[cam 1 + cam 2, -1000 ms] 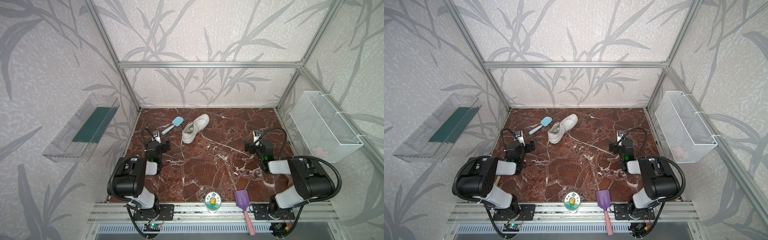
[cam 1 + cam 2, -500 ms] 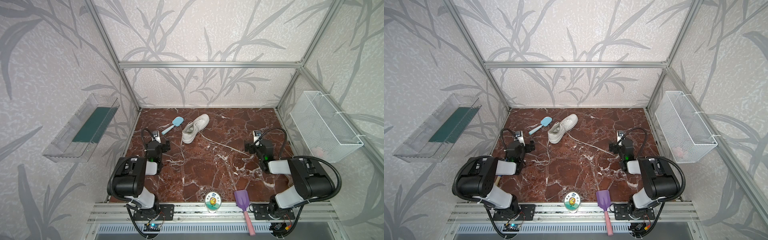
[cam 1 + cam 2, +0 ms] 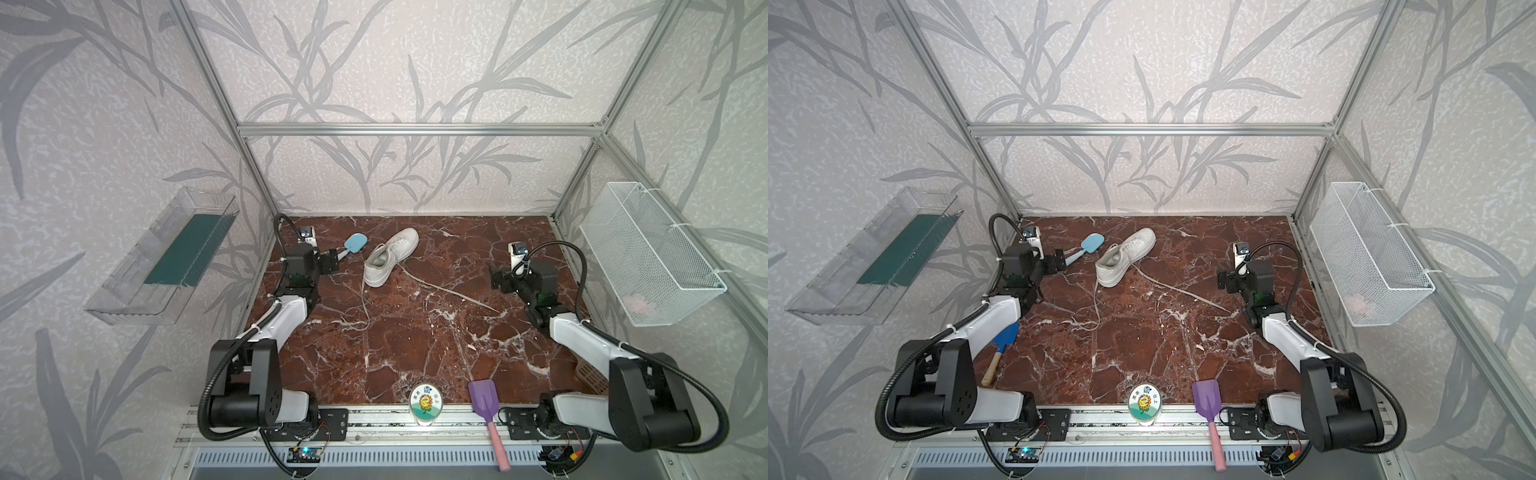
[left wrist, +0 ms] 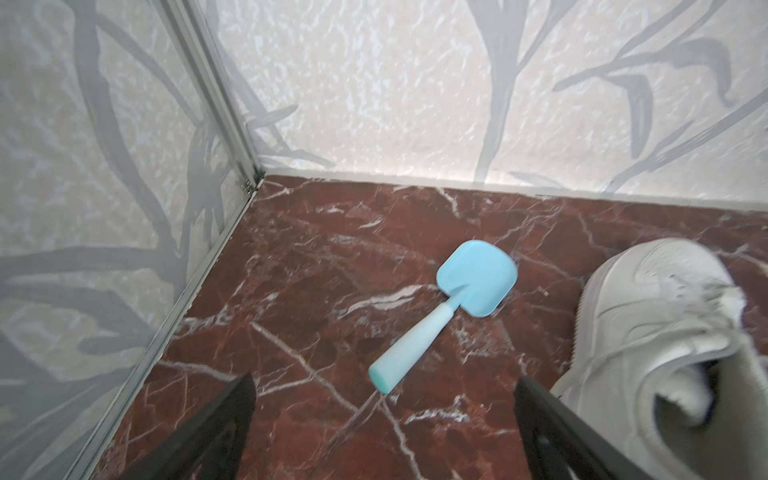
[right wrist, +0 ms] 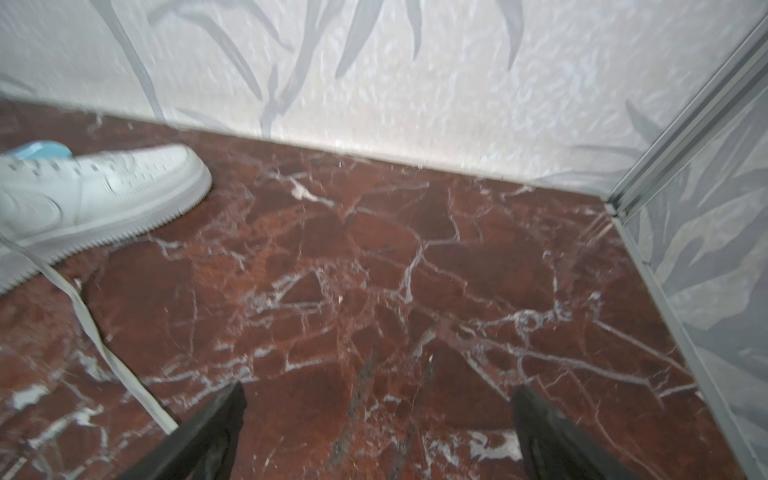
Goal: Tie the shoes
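- The white sneaker (image 3: 390,257) is lying on its sole at the back left of the marble tabletop (image 3: 415,357). Its toe is pointing toward the back wall and its heel opening is facing the arms, which I judge is keeping the laces reachable from both sides
- The laces are lying untied. The left lace (image 3: 365,307) is trailing forward from the shoe, and the right lace (image 3: 451,294) is stretching across the marble toward the right arm, so each end is resting on the side of the arm likely to take it
- The left gripper (image 3: 333,258) is hovering just beside the sneaker's heel with its jaws spread wide, holding nothing. In the left wrist view the light blue shovel (image 4: 440,320) is lying just ahead of the gap between the fingers
- The right gripper (image 3: 496,279) is hanging well apart from the shoe, jaws equally wide and empty. In the right wrist view the lace tip is lying just beside one finger (image 5: 216,428)
- No knot is showing, so the tying is looking not yet begun. The open pincers are probably standing ready to drop onto a lace each
- Counting: one sneaker, two loose lace ends, two grippers and three toy shovels. These are the light blue one, a purple shovel (image 3: 484,401) at the front edge, and a dark blue shovel (image 3: 1005,338) under the left arm, showing in a top view. There is also one round sunflower tub (image 3: 426,405), one wire basket (image 3: 648,266) and one clear tray (image 3: 124,291)
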You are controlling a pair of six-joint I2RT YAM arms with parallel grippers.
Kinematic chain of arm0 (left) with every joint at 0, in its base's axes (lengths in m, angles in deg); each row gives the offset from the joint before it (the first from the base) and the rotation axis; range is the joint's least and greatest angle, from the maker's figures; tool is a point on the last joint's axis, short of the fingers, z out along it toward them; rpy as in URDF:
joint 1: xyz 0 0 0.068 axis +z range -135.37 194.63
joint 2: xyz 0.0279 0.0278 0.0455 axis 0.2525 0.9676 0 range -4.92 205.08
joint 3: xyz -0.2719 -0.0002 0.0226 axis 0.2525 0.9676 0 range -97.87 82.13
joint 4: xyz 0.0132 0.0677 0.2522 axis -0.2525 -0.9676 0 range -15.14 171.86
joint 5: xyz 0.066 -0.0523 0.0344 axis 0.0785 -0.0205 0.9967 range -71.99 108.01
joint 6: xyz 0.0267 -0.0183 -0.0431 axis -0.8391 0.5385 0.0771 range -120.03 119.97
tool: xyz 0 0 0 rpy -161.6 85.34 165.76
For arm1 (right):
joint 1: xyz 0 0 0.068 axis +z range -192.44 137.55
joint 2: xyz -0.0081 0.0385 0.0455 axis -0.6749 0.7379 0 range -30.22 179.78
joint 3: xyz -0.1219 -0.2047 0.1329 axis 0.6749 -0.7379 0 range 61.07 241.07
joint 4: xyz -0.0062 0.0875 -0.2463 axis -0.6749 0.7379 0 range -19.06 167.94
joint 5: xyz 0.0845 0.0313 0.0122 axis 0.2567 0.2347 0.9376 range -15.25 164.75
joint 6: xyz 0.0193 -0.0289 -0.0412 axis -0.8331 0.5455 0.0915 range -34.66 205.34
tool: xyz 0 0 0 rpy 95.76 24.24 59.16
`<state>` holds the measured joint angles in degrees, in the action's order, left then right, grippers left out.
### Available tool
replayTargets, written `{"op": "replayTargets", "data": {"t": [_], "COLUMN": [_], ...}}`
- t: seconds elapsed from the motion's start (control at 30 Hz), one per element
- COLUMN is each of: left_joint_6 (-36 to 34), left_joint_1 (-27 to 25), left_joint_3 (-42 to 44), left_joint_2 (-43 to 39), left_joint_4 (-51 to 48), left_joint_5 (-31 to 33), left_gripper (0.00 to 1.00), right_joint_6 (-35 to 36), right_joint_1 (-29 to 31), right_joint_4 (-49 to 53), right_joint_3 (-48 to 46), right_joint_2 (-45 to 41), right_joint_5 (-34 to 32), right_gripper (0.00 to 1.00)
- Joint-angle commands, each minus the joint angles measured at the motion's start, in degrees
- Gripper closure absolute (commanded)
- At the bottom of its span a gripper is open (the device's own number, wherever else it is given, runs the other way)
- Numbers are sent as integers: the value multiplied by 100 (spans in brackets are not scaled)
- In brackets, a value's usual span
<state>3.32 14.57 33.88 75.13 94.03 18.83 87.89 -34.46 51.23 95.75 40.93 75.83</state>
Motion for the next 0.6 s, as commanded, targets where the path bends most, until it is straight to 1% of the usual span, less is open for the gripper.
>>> {"op": "replayTargets", "data": {"t": [0.0, 0.1, 0.17, 0.27, 0.43, 0.57], "left_joint_6": [83, -229, -308, -289, -195, -243], "left_joint_1": [-349, -817, -1072, -1351, -1729, -2005], "left_joint_3": [-859, -1691, -2200, -2935, -3992, -4824], "left_joint_2": [221, 625, 943, 1471, 2389, 3072], "left_joint_4": [-2349, -3302, -3800, -4504, -5472, -6254], "left_joint_5": [-658, -809, -914, -1034, -1387, -1307], "left_gripper": [1, 1, 1, 1, 4, 5], "right_joint_6": [-489, -695, -873, -1134, -1476, -1560], "right_joint_1": [152, 379, 499, 656, 792, 810], "right_joint_4": [1789, 2787, 3092, 3323, 3524, 3692], "right_joint_3": [332, 736, 860, 999, 1213, 1414], "right_joint_2": [-358, -436, -404, -269, 74, 338], "right_joint_5": [196, 421, 565, 743, 808, 817], "right_gripper": [1, 1, 1, 1, 1, 1]}}
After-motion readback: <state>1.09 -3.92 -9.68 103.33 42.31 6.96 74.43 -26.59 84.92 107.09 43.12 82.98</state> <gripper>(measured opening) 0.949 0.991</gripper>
